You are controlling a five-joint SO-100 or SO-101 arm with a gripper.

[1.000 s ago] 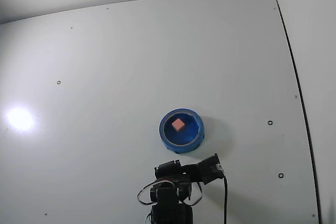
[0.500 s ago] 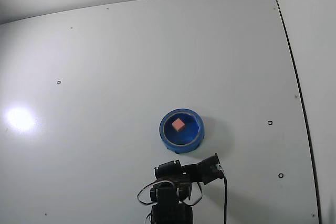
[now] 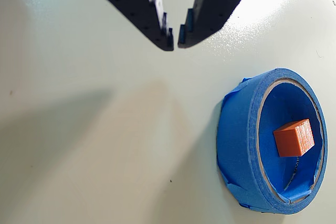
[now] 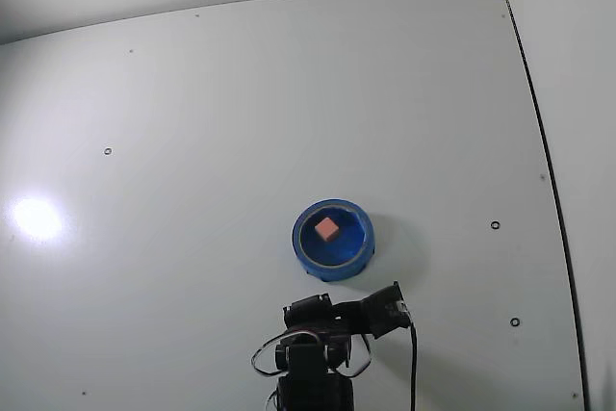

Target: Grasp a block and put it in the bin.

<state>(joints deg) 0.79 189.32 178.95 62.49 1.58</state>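
One block (image 3: 294,138) sits inside the blue bin (image 3: 247,145), right of the fingers (image 3: 175,43) in the wrist view. Those fingers hold nothing, tips nearly touching above the bare white bench (image 3: 94,129).

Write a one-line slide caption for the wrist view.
Block rests inside the blue bin; the hand, nearly shut and empty, hangs beside it.

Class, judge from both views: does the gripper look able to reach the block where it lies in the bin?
Probably yes. The block lies uncovered inside the open-topped bin, with nothing above it. The gripper hangs beside the bin, almost closed, so it must open first.
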